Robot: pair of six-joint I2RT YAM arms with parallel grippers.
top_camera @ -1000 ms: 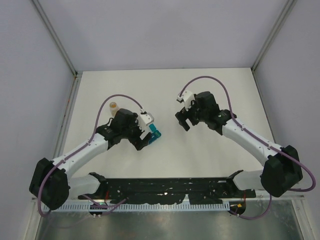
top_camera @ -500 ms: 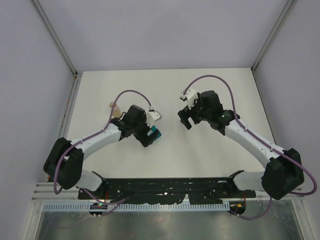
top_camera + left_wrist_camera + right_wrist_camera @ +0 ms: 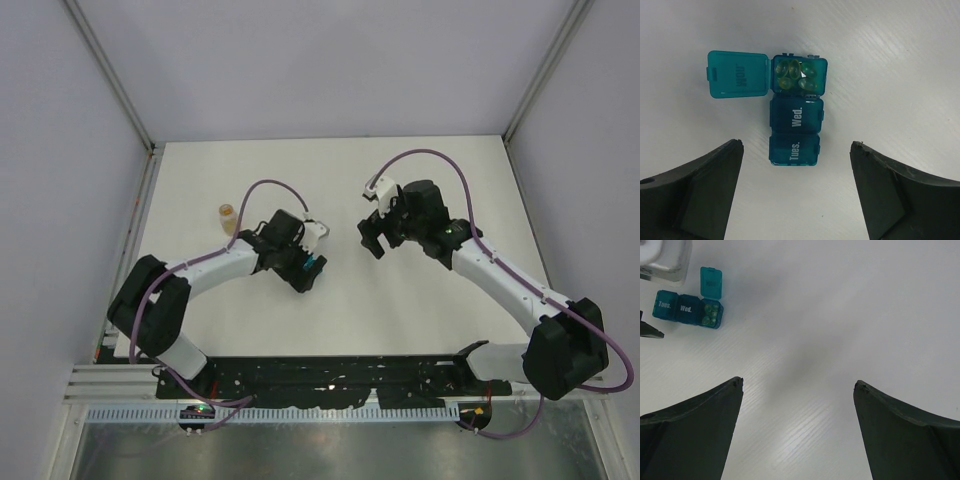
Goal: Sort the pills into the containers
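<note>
The containers point(image 3: 795, 120) are one teal strip of three compartments lying flat on the white table. Its far compartment stands open with its lid point(image 3: 737, 75) flipped to the left, and several pills point(image 3: 796, 75) lie inside. The "Wed." and "Tues." lids are shut. My left gripper point(image 3: 796, 144) hovers open straight over the strip's near end, one finger on each side, touching nothing. In the top view the strip point(image 3: 316, 265) peeks out beside the left gripper point(image 3: 303, 272). My right gripper point(image 3: 372, 238) hangs open and empty to the right; its wrist view shows the strip point(image 3: 687, 310) far off at upper left.
A small clear tan-tinted vial point(image 3: 229, 214) stands upright behind the left arm. The left wrist's white housing point(image 3: 665, 260) shows at the right wrist view's top-left corner. Metal frame rails point(image 3: 135, 210) border the table.
My left arm has swung right and settled over the teal strip, its jaws narrowing a little. The vial now stands free of the arm. The right arm has barely shifted.
</note>
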